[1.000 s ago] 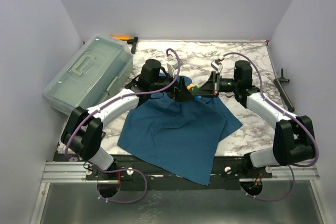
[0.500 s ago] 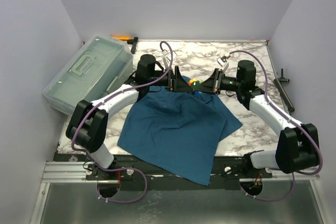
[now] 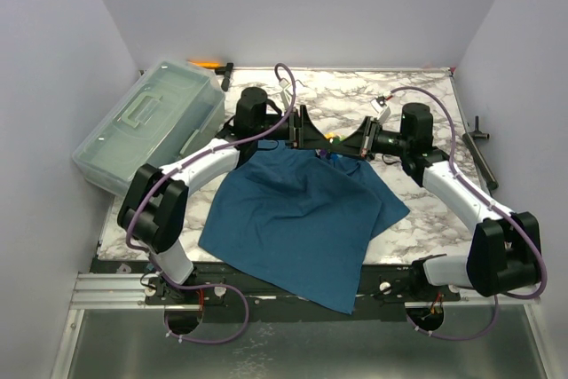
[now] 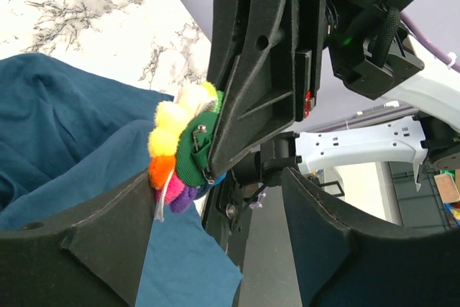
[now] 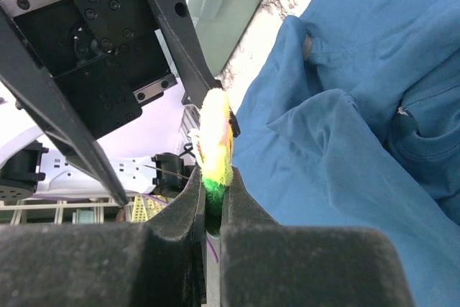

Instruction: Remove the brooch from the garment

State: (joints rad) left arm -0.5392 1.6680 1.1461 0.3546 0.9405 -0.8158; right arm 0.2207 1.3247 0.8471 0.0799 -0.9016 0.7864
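Gripping the brooch [image 5: 214, 134] edge-on by its green backing with the closed right fingers [image 5: 172, 231], up at the garment's [image 3: 302, 215] 12 o'clock edge, probably to work its fastening out of the cloth. With the left fingers [image 4: 93, 242] spread wide on nothing, at 9 o'clock of the brooch, perhaps to steady the fabric. Only from the left wrist: coloured petals and a dangling pale thread [image 4: 162, 203]; overhead, a mere speck. Cannot tell whether freed.

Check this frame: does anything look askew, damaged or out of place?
The garment lies rumpled and skewed, its near corner hanging over the table edge. The clear toolbox sits at an angle on the left. The brooch, pinched in the right end effector, looks undamaged.
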